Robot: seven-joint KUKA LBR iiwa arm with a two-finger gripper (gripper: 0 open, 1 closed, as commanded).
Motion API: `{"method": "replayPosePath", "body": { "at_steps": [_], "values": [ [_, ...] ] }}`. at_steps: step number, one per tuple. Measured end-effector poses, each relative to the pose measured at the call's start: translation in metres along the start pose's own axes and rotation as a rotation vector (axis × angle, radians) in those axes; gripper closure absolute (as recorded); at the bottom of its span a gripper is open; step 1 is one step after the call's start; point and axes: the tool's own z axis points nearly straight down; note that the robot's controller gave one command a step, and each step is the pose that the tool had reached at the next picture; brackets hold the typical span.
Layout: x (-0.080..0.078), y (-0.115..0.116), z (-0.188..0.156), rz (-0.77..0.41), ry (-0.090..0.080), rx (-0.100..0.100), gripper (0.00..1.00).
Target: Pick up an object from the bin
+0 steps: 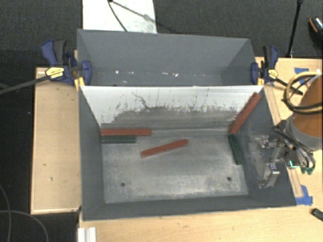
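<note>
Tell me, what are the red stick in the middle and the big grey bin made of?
The red stick looks like matte painted wood or plastic: flat colour, no shine. The bin looks like bare metal: dull sheen, scratches on its back wall.

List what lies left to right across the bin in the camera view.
flat reddish-brown bar at back left → tilted reddish-brown bar mid-floor → reddish-brown bar leaning against the right wall → gripper
</note>
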Motion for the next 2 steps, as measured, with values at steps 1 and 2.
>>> {"method": "replayPosePath", "body": {
  "at_steps": [1, 2],
  "values": [
    [-0.039, 0.056, 0.079, -0.084, -0.001, -0.003, 0.0],
    [-0.074, 0.176, 0.102, 0.094, -0.009, -0.004, 0.0]
  ]
}}
